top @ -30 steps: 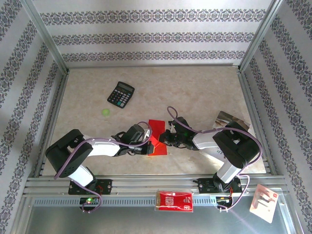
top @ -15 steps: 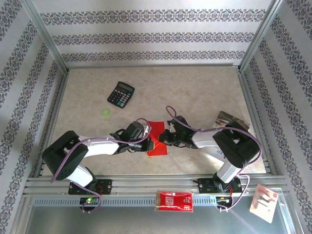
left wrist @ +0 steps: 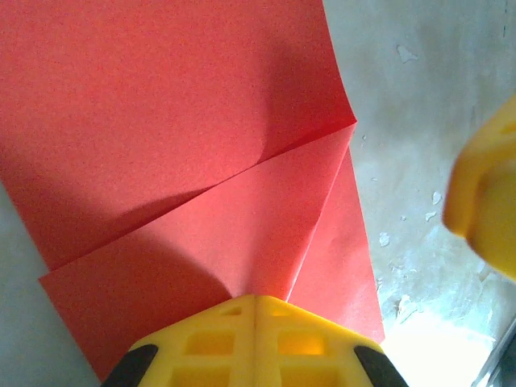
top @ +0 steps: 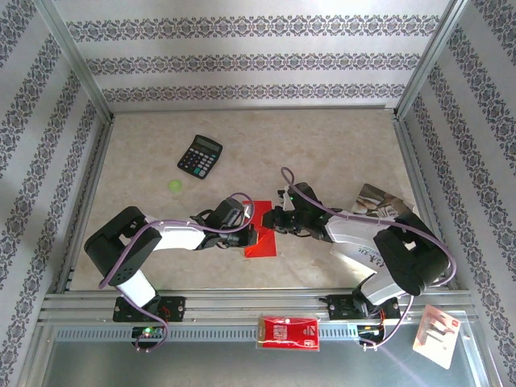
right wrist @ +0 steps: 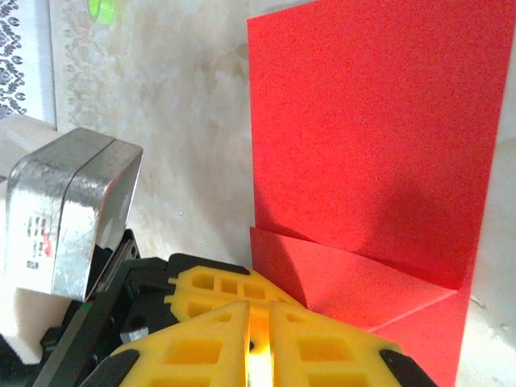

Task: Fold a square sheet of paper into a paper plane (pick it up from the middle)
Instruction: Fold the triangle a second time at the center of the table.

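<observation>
Finding sheet (top: 262,242) lying mid-table, part-folded, with one corner flap (left wrist: 242,234) turned over and not yet sitting flat. Noting left gripper (left wrist: 255,318) with fingers together, tips bearing on that flap. Noting right gripper (right wrist: 256,322) slightly open and raised, at the sheet's edge close by. Flagging risks: flap springing back if releasing early; crease running crooked or sheet sliding if pressing unevenly; grippers colliding, working so near each other.
</observation>
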`<state>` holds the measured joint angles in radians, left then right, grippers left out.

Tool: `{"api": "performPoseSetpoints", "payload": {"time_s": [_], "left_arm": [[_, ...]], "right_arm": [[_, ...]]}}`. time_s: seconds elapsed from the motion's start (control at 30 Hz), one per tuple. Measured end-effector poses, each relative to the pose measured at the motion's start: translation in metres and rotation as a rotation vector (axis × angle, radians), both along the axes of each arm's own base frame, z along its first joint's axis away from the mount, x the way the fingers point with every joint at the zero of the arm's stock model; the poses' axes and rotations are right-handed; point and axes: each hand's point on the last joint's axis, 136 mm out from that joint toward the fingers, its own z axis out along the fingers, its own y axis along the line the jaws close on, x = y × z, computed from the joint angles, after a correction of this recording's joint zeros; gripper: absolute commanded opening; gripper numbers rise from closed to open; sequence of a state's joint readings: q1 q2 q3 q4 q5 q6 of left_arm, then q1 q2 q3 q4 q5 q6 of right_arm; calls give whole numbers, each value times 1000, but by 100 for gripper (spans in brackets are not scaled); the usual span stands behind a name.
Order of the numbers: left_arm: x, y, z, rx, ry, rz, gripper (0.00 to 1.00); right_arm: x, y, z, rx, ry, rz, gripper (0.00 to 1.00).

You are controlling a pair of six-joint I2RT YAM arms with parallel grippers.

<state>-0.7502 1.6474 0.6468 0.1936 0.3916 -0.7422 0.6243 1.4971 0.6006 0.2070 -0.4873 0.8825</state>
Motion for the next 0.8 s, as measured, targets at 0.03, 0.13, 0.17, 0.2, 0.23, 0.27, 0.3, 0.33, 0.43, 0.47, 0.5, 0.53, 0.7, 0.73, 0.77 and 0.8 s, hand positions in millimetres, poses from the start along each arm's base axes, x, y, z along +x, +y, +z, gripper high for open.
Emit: {"api": "performPoseSetpoints", "payload": {"time_s": [0.03, 0.13, 0.17, 0.2, 0.23, 0.27, 0.3, 0.33, 0.43, 0.47, 0.5, 0.53, 0.7, 0.73, 0.77, 0.8], "left_arm": [[0, 0, 0, -2, -1, 0, 0], [2, -1, 0, -6, -6, 1, 0], [2, -2, 0, -7, -7, 1, 0], [2, -2, 0, -8, -8, 1, 0], [2, -2, 0, -9, -9, 1, 0], [2, -2, 0, -10, -10, 0, 0], [2, -2, 0, -10, -10, 1, 0], [2, -2, 0, -10, -11, 0, 0], [2, -2, 0, -11, -11, 0, 0], [2, -2, 0, -11, -11, 0, 0], [2, -2, 0, -11, -11, 0, 0], [2, -2, 0, -11, -11, 0, 0], [2, -2, 1, -12, -11, -1, 4], [2, -2, 2, -12, -11, -1, 5], [1, -2, 3, -12, -9, -2, 7], [0, -1, 5, -14, -8, -3, 7]], "right_arm": [[-1, -1, -1, -3, 3, 0, 15], [-5, -2, -9, -19, 27, 3, 13], [-7, -1, -13, -25, 35, 8, 12], [-9, 0, -17, -34, 46, 14, 11], [-10, 0, -22, -42, 58, 16, 10], [-12, 1, -27, -51, 69, 21, 9], [-12, 1, -33, -61, 84, 21, 8], [-12, 1, -37, -68, 93, 21, 7], [-12, 1, -46, -83, 113, 21, 4], [-12, 1, -49, -88, 118, 21, 2], [-12, 1, -50, -85, 119, 23, 1], [-11, 1, -50, -84, 116, 22, 0], [-11, 1, -51, -87, 117, 20, 0], [-11, 0, -51, -89, 119, 19, 0], [-11, 0, -52, -89, 119, 19, 0], [-12, 0, -53, -90, 121, 19, 0]]}}
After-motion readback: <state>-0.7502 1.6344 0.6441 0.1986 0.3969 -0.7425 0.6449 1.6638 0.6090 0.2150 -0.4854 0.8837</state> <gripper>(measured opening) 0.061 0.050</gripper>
